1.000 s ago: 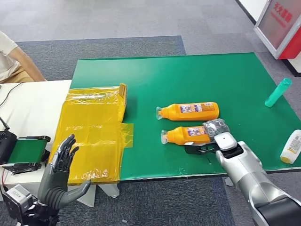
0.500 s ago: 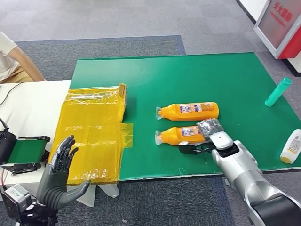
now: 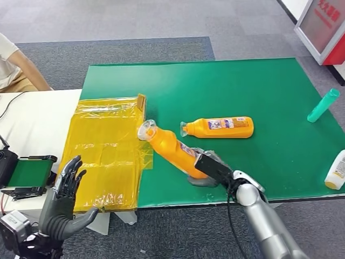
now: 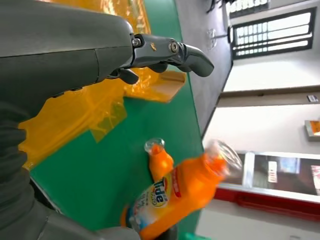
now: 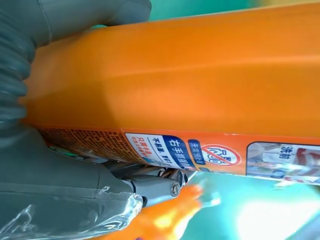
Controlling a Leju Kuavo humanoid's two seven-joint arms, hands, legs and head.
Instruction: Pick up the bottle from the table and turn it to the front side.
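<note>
My right hand grips an orange bottle by its lower end and holds it tilted above the green mat, clear cap toward the yellow wrapping. The right wrist view shows this orange bottle up close, its label side against my fingers. The left wrist view shows the held bottle with its Tide label. A second orange bottle lies flat on the mat just behind. My left hand hovers low at the left with fingers spread and nothing in it; its fingers stick out over the wrapping.
A yellow plastic-wrapped package lies across the mat's left edge. A teal tube and a white bottle lie at the right. A white table holds a small conveyor device. A person's arm is at far left.
My right hand has lifted the nearer orange bottle off the mat and swung it left, tilting it cap-up toward the yellow package. The left hand has barely moved.
</note>
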